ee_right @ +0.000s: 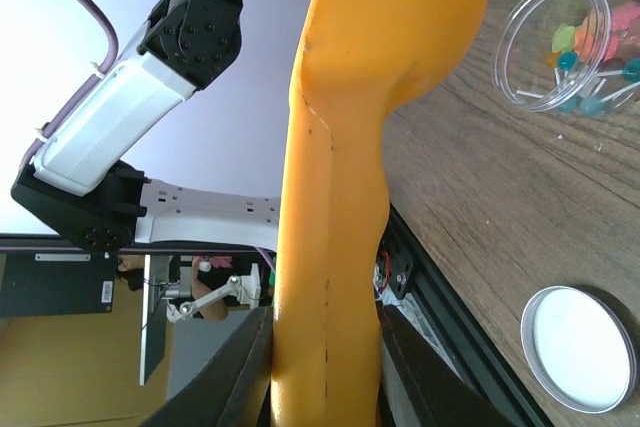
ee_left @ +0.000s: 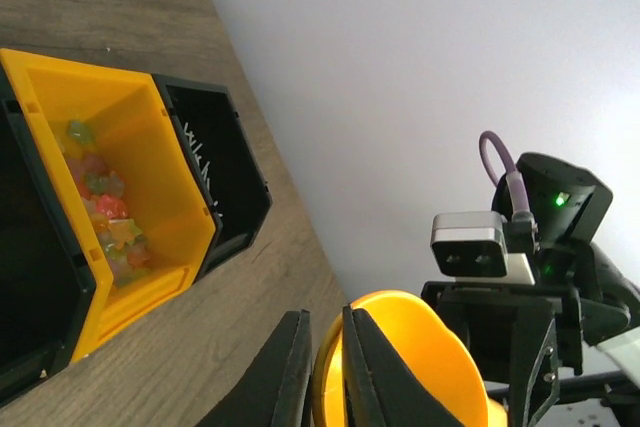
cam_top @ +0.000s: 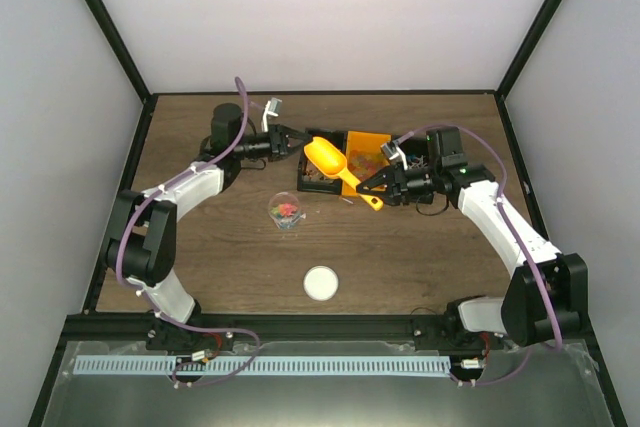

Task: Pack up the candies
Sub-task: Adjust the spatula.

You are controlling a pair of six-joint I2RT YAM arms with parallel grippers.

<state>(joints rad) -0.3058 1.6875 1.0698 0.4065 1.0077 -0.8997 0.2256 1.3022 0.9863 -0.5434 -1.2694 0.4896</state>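
**A:** so what were the tools up to?

**B:** right tool (ee_right: pixel 320 372) was clamped on the handle of the orange scoop (cam_top: pixel 326 155), and the left tool (ee_left: pixel 327 372) pinched its bowl rim.

**A:** and the candies (ee_left: pixel 105 217)?

**B:** mostly piled in the orange bin (ee_left: pixel 150 137), at 2 o'clock from the clear cup (ee_right: pixel 520 37) on the tabletop (cam_top: pixel 420 247). The cup had a few too. The white lid (cam_top: pixel 320 283) lay at the cup's 5 o'clock.

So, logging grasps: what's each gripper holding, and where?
Both hold the orange scoop: right gripper by its handle, left gripper pinching the bowl's rim.
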